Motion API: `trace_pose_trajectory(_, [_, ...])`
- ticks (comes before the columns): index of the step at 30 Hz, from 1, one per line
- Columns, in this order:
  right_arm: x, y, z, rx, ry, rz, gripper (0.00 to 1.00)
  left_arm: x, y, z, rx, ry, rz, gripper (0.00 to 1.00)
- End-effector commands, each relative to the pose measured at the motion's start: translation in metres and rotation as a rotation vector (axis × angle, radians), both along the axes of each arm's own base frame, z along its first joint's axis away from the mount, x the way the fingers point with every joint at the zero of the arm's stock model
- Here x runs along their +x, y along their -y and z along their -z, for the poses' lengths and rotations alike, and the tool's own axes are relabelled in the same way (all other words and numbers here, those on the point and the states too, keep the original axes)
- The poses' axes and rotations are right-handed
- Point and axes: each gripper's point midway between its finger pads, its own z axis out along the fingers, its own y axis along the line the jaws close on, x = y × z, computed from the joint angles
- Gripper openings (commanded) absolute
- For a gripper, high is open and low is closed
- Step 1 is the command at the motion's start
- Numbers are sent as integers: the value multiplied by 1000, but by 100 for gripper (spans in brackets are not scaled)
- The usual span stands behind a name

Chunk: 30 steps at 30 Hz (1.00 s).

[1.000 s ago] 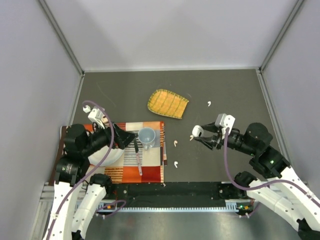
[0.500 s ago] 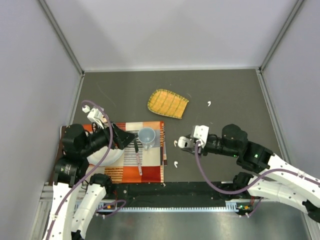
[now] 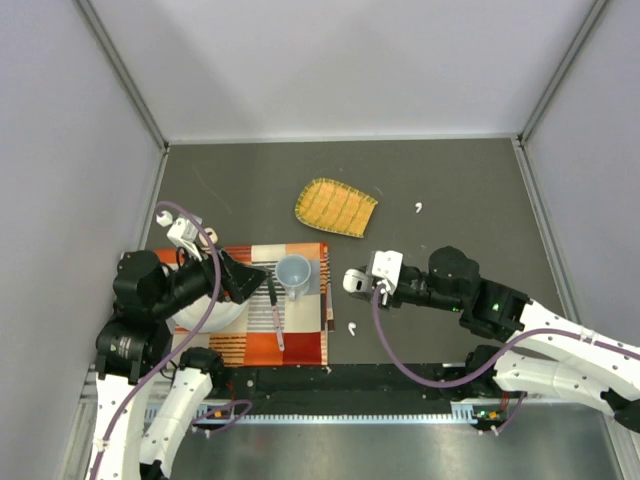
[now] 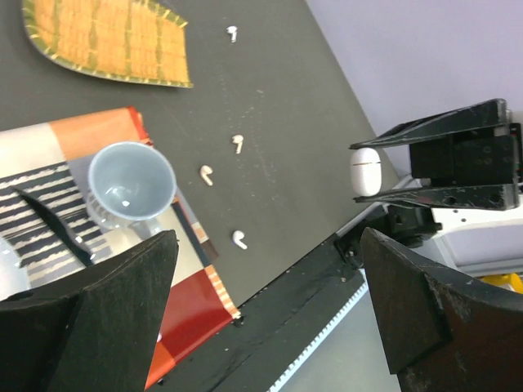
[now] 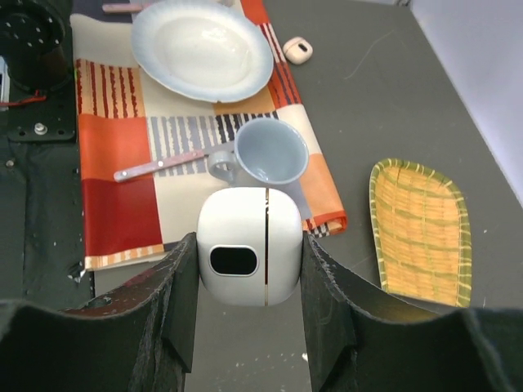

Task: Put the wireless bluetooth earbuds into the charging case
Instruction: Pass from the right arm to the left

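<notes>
Right gripper [image 5: 249, 269] has the charging case [image 5: 249, 255] pinched between its two fingers, one pad flat on each side, lid seam facing the wrist camera. Case looks closed: seam tight, no gap. In the top view it hangs just right of the placemat [image 3: 300, 345] edge, near the cup [image 3: 294, 273].

Left gripper [image 4: 270, 302] is spread wide and holds nothing, hovering over the far-left of the mat.

Earbuds: four loose on the dark table [image 3: 450, 200]. In the left wrist view, one far up [image 4: 232, 33] by the woven tray [image 4: 106, 37], then three in a line beside the mat: [image 4: 238, 143], [image 4: 206, 174], [image 4: 239, 239]. All well apart from the case, none seated.

My read on doing this well:
- Lid has to open first; nothing goes in as it stands.
- Set the case down flat on bare table close to the three buds, or hold it steady with lid up so the left can load it.
- Don't squeeze across the seam, it pins the lid.
- Buds are tiny and lie flat: come straight down, narrow the fingers first, pinch the stem.
- Stem down into the socket; a tilted bud will likely jam or pop out.
</notes>
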Motion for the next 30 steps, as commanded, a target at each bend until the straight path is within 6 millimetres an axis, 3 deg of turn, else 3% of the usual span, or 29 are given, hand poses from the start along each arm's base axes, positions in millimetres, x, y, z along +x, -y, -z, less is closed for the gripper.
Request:
trace_pose_trajectory(1, [-9,-11,-51,129,65,-60,0,-10,18,-32,-102,91,124,99])
trace_pose_trajectory(3, [-12,-13,-51,133,59,-68,0,-11,24,-39,-128,102,164,99])
trace_pose_trajectory(9, [-19,-22,-52,138,90,-82,0,-6,28,-34,-152,72,181,99])
trace_pose_trajectory(18, [-19,-37,-53,150,101,-67,0,-2,39,-6,-124,17,155,96])
trace_pose_trajectory(22, [-20,-40,-49,140,97,-63,0,-7,59,0,-80,5,192,94])
trace_pose_trajectory(23, [-19,-39,-48,138,95,-60,0,-1,60,-3,-78,17,161,94])
trace_pose_trajectory(26, [-21,-43,-55,172,94,-60,0,-2,76,-10,-111,29,208,94])
trace_pose_trajectory(30, [-25,-48,-59,193,100,-69,0,1,95,-3,-89,11,221,93])
